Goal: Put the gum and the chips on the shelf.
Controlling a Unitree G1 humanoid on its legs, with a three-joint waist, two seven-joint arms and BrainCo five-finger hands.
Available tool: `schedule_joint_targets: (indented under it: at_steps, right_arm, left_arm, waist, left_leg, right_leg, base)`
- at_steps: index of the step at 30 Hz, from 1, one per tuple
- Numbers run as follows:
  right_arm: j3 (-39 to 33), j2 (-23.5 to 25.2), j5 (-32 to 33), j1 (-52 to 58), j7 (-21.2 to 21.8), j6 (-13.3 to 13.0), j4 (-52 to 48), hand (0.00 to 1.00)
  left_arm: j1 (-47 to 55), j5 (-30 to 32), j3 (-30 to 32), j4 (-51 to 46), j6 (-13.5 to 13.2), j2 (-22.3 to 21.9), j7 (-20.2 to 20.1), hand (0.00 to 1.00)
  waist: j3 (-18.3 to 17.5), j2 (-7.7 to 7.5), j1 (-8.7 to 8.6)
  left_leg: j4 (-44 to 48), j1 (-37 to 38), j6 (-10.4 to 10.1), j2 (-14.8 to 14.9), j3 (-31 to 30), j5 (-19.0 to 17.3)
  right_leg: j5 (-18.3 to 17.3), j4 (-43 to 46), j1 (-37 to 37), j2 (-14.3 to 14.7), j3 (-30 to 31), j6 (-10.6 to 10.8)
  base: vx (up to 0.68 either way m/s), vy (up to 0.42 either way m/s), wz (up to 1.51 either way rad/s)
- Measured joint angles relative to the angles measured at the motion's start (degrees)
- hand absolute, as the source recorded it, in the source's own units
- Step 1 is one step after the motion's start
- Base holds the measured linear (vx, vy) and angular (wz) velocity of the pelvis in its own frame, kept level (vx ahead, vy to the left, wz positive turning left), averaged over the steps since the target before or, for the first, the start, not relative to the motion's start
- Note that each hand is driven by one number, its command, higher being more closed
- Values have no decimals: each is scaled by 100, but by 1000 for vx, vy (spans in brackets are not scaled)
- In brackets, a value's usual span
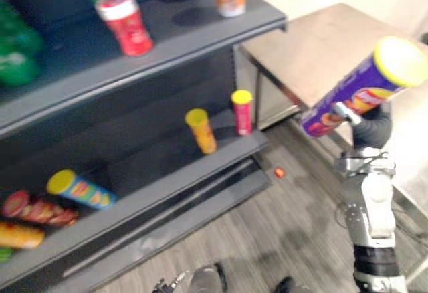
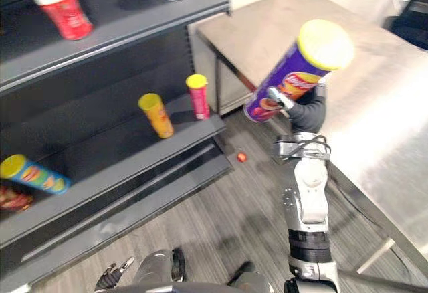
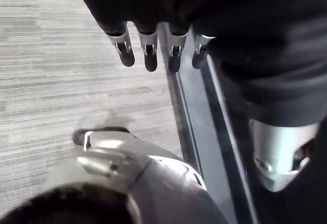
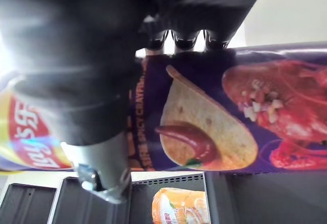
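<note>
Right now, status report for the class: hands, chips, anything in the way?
Right hand shut on purple chips can, tilted. Left hand open, idle. Small red item on floor before shelf.

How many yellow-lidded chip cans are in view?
4: a purple can in the right hand; on the lower shelf a red can and a yellow can near its right end, and a blue can standing toward the left. Others may be hidden.

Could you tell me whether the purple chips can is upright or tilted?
Tilted: the right hand holds the purple chips can slanted, yellow lid highest.
</note>
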Motion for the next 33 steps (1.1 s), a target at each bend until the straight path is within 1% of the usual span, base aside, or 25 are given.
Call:
schedule_joint_targets:
  at_steps: [1,2,3,4,5,6,7,8,9,10,11,12,13,14,15,17,18,19,20,23,25,26,30,31,33]
  right_arm:
    - [-104,0,-14,27,-12,0,-11,100]
    - [-301,31,-101,103,-22,5,-24,100]
    - [-394,34,-146,215,-19,6,-106,100]
    - [-415,44,-172,251,-16,6,-143,100]
    - [-478,89,-210,308,-14,5,-173,100]
    - [-570,192,-214,386,-16,16,-174,100]
    - [-603,247,-216,390,-28,15,-177,100]
    - [-678,337,-218,397,-56,15,-214,100]
    - [-734,359,-223,413,-79,14,-243,100]
    - [-864,371,-275,483,-171,13,-327,100]
    - [-1055,402,-386,546,-282,1,-381,100]
    - [-1112,402,-449,543,-332,1,-377,100]
    - [-1125,408,-480,536,-376,1,-368,100]
    - [-1067,419,-565,536,-394,3,-361,100]
    - [-997,420,-616,530,-396,9,-352,100]
    - [-973,420,-663,522,-368,12,-349,100]
    - [-967,421,-663,513,-361,12,-349,100]
    - [-964,421,-663,506,-357,12,-348,100]
    - [-951,421,-663,503,-348,12,-345,100]
    - [-844,422,-661,494,-247,12,-345,100]
    - [-756,440,-660,513,-231,14,-344,100]
    - [-757,452,-657,520,-232,14,-344,100]
    - [-581,519,-654,520,-194,14,-317,100]
    - [-483,520,-654,520,-186,15,-308,100]
    - [-319,517,-656,455,-133,16,-300,100]
  left_arm:
    - [-14,0,11,-2,-4,-14,-7,0]
    - [0,-4,50,-28,-10,-9,-18,0]
    - [16,-9,119,-27,-5,-22,-34,0]
    - [44,-9,161,-29,-6,-39,-42,0]
    - [98,-3,232,-28,-4,-55,-52,0]
    - [143,-1,279,-32,-5,-42,-58,0]
    - [181,4,302,-24,-2,-45,-65,0]
    - [239,5,364,-5,20,-70,-67,0]
    - [237,12,389,42,32,-69,-67,0]
    - [219,52,399,127,37,-73,-62,0]
    - [217,77,390,141,33,-73,-64,0]
    - [201,160,391,139,32,-56,-64,0]
    - [197,207,392,138,32,-27,-64,0]
    - [189,223,395,139,34,37,-61,0]
    - [170,214,438,131,34,91,-55,0]
    - [157,206,447,128,33,134,-47,0]
    - [160,199,458,131,34,134,-48,0]
    - [160,163,483,131,35,125,-53,0]
    - [164,159,505,132,36,119,-53,0]
    - [159,153,683,124,36,61,-61,0]
    - [155,153,730,126,36,29,-83,0]
    - [148,153,731,123,36,29,-86,0]
    - [100,150,782,54,34,29,-100,0]
    - [101,149,781,11,35,26,-108,0]
    - [101,-24,765,-154,30,18,-134,0]
  waist:
    - [-43,82,-14]
    - [-46,56,-54]
    - [-56,51,-39]
    - [-64,63,-38]
    - [-79,79,-57]
    - [-102,-4,-32]
    - [-116,-24,-32]
    - [-118,-31,-33]
    - [-115,-36,-40]
    - [-122,-24,-67]
    - [-130,-40,-81]
    - [-116,-83,-119]
    - [-87,-142,-124]
    - [-45,-213,-121]
    - [2,-285,-91]
    - [34,-342,16]
    - [36,-344,45]
    - [46,-348,100]
    - [51,-347,115]
    - [110,-354,116]
    - [149,-358,90]
    - [151,-361,88]
    - [196,-440,117]
    - [211,-466,122]
    - [242,-502,149]
  left_leg:
    - [-111,-33,-40,-76,-10,12]
    - [-391,-23,-56,-225,24,38]
    - [-845,75,-78,-395,-44,51]
    - [-1088,134,-98,-457,-54,64]
    - [-1548,221,-99,-580,-168,102]
    - [-1949,278,-63,-740,-197,362]
    - [-2130,315,-34,-797,-217,458]
    - [-2516,396,8,-845,-80,514]
    - [-2640,470,10,-826,162,515]
    - [-2798,571,42,-804,486,610]
    - [-2892,600,108,-915,463,811]
    - [-2892,621,177,-981,433,856]
    - [-2824,602,203,-1013,434,852]
    - [-2669,557,271,-1029,438,790]
    - [-2527,544,281,-1035,446,709]
    - [-2344,541,274,-1016,471,574]
    - [-2292,541,239,-1008,471,487]
    - [-2247,537,239,-995,484,450]
    - [-2239,538,239,-986,502,436]
    - [-2246,537,250,-929,605,429]
    - [-2276,511,195,-863,633,472]
    - [-2279,477,178,-844,640,487]
    - [-2326,446,73,-723,624,607]
    - [-2197,374,57,-687,602,588]
    - [-1776,212,74,-542,535,455]
  right_leg:
    - [13,65,9,-57,-125,20]
    - [53,3,47,-66,-269,89]
    - [106,-132,129,-94,-478,170]
    - [131,-181,149,-122,-567,203]
    - [176,-179,179,-133,-771,247]
    - [254,-207,183,-204,-893,226]
    - [302,-247,189,-200,-950,255]
    - [462,-326,217,-233,-1048,284]
    - [513,-379,252,-236,-1093,295]
    - [594,-420,325,-258,-1168,291]
    - [606,-273,346,-378,-1166,292]
    - [607,-119,317,-506,-1145,290]
    - [608,-10,296,-594,-1109,289]
    - [609,100,277,-686,-1029,287]
    - [610,155,281,-736,-933,286]
    - [609,146,284,-745,-724,285]
    - [608,142,290,-741,-629,284]
    - [607,124,284,-730,-513,283]
    - [600,89,287,-710,-471,275]
    - [559,-195,285,-540,-290,214]
    - [565,-374,270,-393,-227,224]
    - [566,-397,269,-364,-227,225]
    - [593,-529,274,-174,-257,261]
    - [649,-544,285,-124,-277,304]
    - [675,-536,301,-66,-279,296]
  base:
    - [-76,164,126]
    - [-82,178,116]
    - [-88,188,107]
    - [-93,224,95]
    - [-114,243,82]
    - [-115,225,74]
    - [-98,143,52]
    - [-96,83,30]
    - [-73,71,41]
    - [-54,110,53]
    - [42,114,57]
    - [47,121,39]
    - [58,101,16]
    - [22,70,4]
    - [12,50,-2]
    - [-10,10,-11]
    - [-28,5,-13]
    - [-46,-6,-9]
    - [-48,-13,-11]
    - [-56,-41,-18]
    - [-54,-57,-14]
    - [-46,-60,-3]
    - [7,-74,1]
    - [54,-44,10]
    - [70,-19,14]
